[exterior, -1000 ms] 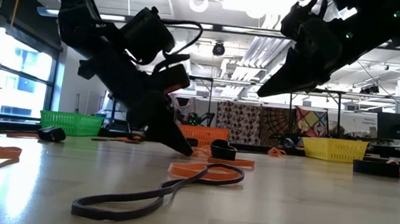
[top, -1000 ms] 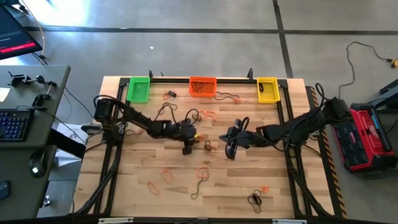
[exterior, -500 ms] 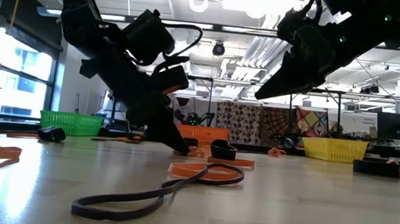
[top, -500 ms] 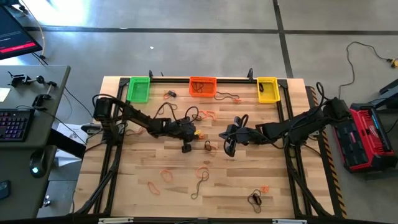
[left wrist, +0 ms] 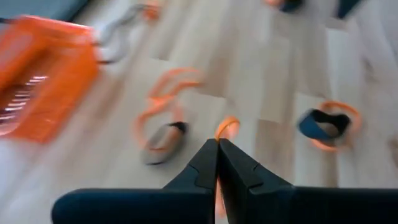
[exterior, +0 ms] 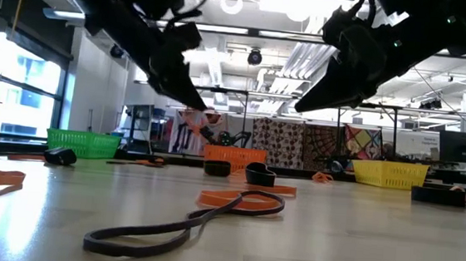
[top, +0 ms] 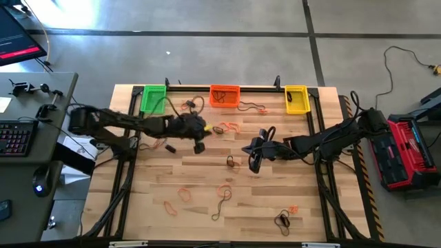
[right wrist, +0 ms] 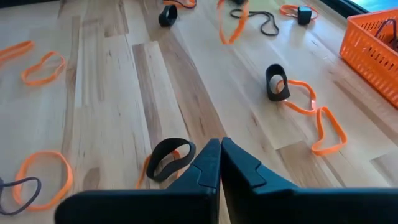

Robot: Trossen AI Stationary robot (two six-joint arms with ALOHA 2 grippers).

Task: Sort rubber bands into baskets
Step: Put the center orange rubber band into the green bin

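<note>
Gripping orange rubber band [left wrist: 226, 128] | left tool [top: 198, 146] raised | right tool [top: 252, 164] closed, hovering

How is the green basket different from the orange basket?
The green basket sits at the left end of the table's far edge; the orange basket sits in the middle of that edge. In the high view the green basket looks empty, while the orange basket has a dark rubber band inside. Both are small mesh baskets of about the same size and shape, standing upright.
</note>
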